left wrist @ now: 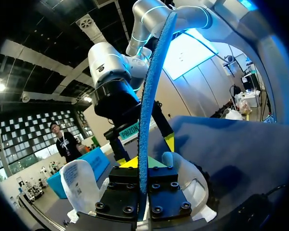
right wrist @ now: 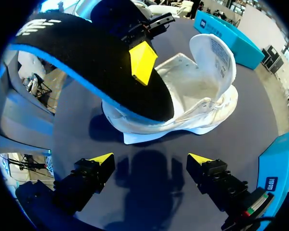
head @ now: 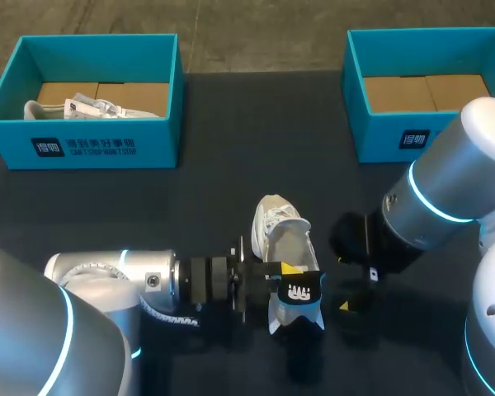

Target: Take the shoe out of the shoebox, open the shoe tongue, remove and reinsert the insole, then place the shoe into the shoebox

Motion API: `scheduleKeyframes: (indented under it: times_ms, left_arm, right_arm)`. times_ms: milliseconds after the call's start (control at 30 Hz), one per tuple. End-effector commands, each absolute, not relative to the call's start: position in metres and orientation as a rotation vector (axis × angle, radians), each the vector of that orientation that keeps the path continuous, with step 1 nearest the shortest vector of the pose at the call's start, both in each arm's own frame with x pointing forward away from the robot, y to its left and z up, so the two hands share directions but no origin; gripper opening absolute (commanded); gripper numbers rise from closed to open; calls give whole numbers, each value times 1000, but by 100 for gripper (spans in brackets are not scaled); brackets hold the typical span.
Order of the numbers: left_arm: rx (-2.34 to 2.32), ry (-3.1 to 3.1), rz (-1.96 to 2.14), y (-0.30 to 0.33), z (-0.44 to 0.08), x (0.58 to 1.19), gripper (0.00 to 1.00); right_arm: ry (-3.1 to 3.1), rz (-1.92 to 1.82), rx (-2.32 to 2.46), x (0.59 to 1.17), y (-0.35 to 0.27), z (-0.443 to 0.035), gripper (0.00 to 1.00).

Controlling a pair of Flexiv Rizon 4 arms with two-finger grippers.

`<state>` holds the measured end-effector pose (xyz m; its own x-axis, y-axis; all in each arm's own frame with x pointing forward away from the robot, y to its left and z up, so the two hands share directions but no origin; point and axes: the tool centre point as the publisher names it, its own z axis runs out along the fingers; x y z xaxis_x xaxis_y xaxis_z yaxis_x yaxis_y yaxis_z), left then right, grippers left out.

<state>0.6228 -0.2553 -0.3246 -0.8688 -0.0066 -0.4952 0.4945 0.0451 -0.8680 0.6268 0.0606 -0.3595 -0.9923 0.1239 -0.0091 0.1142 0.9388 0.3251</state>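
Observation:
A white shoe lies on the dark table at the middle, tongue pulled open. My left gripper is shut on the black, blue-edged insole, holding it over the shoe's heel end. In the left wrist view the insole stands edge-on between the gripper, with the shoe beneath. My right gripper is open just above the table, a short way to the right of the shoe and the lifted insole. In the head view yellow fingertips show at the insole and to the right of the shoe.
A teal shoebox at the back left holds another white shoe. A second teal shoebox at the back right shows only its cardboard floor. My right arm hangs over the table's right side.

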Motion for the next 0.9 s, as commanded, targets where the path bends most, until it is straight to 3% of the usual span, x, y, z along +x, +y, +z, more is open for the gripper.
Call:
scheduleKeyframes:
  times_ms: [33,900]
  left_arm:
    - [506,1988,-1879,-259,-327,626,0]
    - [517,2116,-1738,-249,-359,645,0]
  right_arm:
    - [3062,507,191,626,62,-361,100]
    - [3062,507,191,626,62,-361,100]
